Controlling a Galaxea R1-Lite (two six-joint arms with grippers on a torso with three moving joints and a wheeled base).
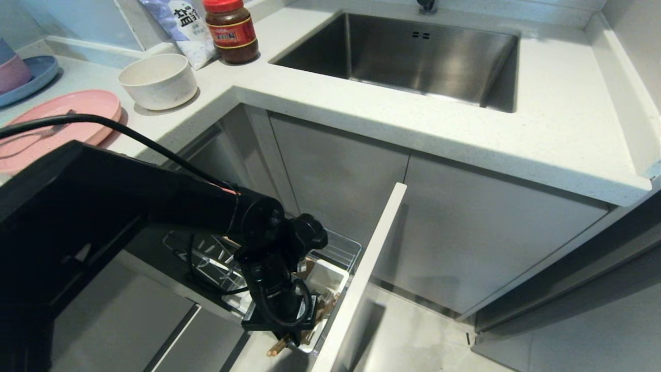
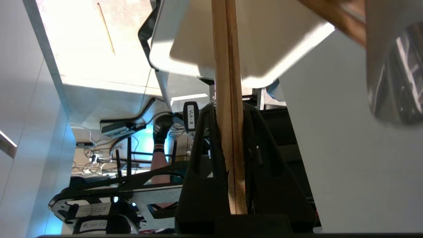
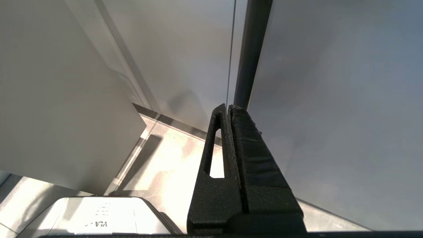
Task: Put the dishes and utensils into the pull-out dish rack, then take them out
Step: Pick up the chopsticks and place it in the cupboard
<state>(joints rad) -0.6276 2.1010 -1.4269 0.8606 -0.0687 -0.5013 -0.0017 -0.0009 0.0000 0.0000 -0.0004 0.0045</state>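
Chopsticks (image 2: pixel 229 99): the pair lies side by side, pinched between the two black fingers (image 2: pixel 201 158) of the left pincer (image 1: pixel 289 338). In the head view their light-wood ends (image 1: pixel 275 350) stick out below the pincer, at about 6 o'clock of the frame.

Left pincer sits low over the white cutlery tray (image 1: pixel 326 279) in the near corner of the pull-out dish rack (image 1: pixel 338 253). In the left wrist view the sticks run up across the tray's pale wall (image 2: pixel 264 43). Rack's flat pale front panel (image 1: pixel 364 274) stands just beside the pincer, at 3 o'clock of it. Chrome wires visible behind the arm.

Pink plate (image 1: pixel 46 126) on the bench (image 1: pixel 465 124) at 10 o'clock, with a metal utensil (image 1: pixel 51 129) lying on it, type not clear. Cream bowl (image 1: pixel 157 80) just beyond the plate, apart from it. Red-lidded jar (image 1: pixel 231 31) at 2 o'clock of the bowl, steel sink (image 1: pixel 413 57) at 1 o'clock.

Right pincer (image 3: pixel 229 110): fingers pressed together, nothing between them, parked beside pale cabinet panels; not in the head view.
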